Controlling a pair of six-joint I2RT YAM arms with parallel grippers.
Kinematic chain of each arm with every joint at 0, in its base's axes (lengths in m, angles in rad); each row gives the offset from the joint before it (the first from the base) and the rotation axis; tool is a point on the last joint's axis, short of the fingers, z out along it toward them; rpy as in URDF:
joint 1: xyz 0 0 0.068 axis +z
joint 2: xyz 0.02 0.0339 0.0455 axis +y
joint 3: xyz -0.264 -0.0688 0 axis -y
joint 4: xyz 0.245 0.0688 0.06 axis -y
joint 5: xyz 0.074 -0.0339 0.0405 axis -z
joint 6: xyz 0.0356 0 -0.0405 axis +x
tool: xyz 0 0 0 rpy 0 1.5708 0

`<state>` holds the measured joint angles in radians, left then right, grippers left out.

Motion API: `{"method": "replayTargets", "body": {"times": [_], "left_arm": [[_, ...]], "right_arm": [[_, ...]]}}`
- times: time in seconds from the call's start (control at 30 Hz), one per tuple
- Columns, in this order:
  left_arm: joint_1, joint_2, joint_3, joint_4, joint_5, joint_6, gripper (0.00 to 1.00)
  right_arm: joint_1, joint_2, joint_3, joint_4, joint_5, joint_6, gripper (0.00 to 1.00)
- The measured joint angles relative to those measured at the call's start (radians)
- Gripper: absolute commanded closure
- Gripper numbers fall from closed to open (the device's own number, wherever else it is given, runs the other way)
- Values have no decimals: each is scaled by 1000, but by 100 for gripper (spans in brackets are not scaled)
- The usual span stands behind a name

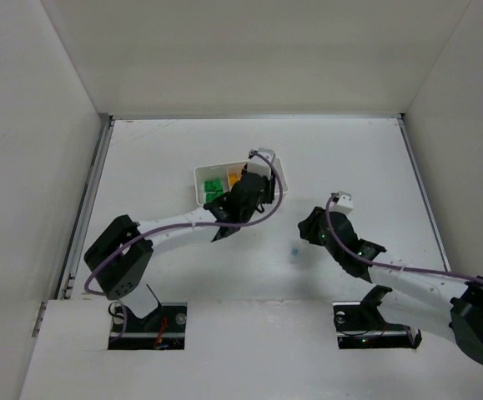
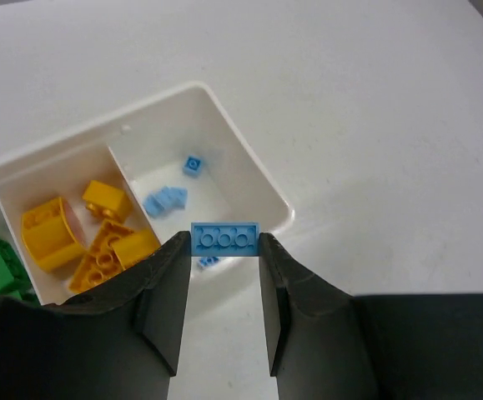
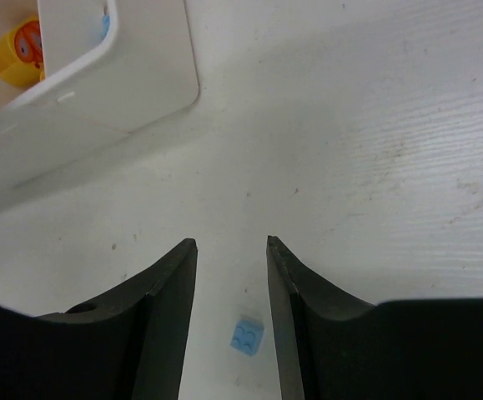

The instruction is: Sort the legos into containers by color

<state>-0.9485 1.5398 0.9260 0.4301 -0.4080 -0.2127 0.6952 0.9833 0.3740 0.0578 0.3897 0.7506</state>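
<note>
While the blue plate (image 2: 224,238) hangs pinched in the left gripper (image 2: 224,244) over the blue compartment of the tray (image 2: 254,179), a small blue brick (image 3: 247,336) lies on the table (image 3: 374,125) under the right gripper (image 3: 231,244), its jaws narrowly apart and empty.

Blue brick (image 2: 224,237) in left pincer (image 2: 224,250) above tray (image 2: 249,171)

A robotics lab is suggested: a white worktop (image 1: 358,167) is boxed in by plain panels (image 1: 258,50), with a cabled left arm (image 1: 174,227) and right arm (image 1: 408,275) bolted on.
</note>
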Motion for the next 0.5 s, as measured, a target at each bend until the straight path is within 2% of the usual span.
{"method": "replayTargets", "body": {"times": [0.1, 0.17, 0.33, 0.5], "left_arm": [[71, 98, 98, -2, 31, 0, 68], [108, 169, 146, -8, 48, 0, 63], [142, 279, 186, -44, 70, 0, 41], [143, 274, 184, -68, 77, -11, 18]], "right_arm": [[50, 31, 0, -8, 6, 12, 53], [90, 57, 2, -27, 11, 18, 52], [166, 116, 17, -85, 38, 40, 49], [204, 180, 43, -128, 55, 55, 50]]}}
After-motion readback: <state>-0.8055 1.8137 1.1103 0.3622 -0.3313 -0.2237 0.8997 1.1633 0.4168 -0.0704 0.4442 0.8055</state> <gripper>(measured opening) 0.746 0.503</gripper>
